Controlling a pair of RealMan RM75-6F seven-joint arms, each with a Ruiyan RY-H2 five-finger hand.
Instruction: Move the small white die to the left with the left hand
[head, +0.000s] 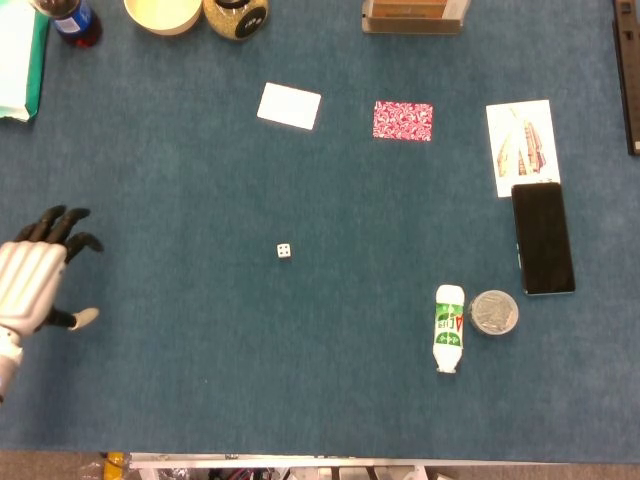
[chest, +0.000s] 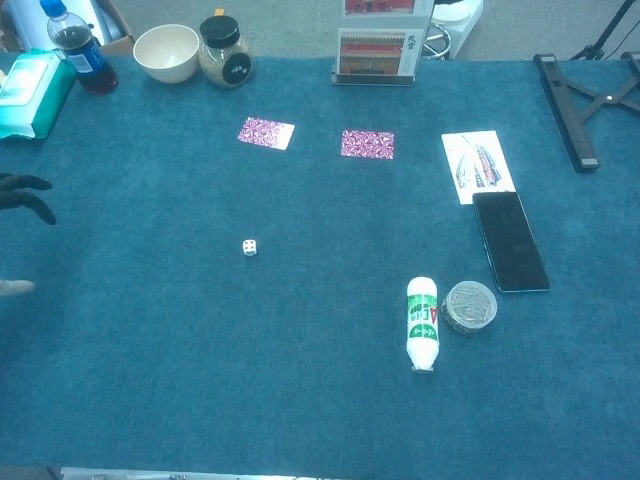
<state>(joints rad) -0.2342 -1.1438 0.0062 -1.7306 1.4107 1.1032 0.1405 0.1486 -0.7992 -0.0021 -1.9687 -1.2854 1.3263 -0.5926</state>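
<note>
Plainly, small white die (head: 284, 250) shows dark pips on blue cloth (head: 200, 380).

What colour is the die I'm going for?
White with dark pips; the die shows best in the head view.

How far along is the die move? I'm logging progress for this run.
Barely begun. Nothing looks done: the die sits alone mid-table, untouched. In hand: the left hand is at the left edge, fingers spread, holding nothing, well apart from the die. Left: reach it, grasp it, carry it left.
</note>
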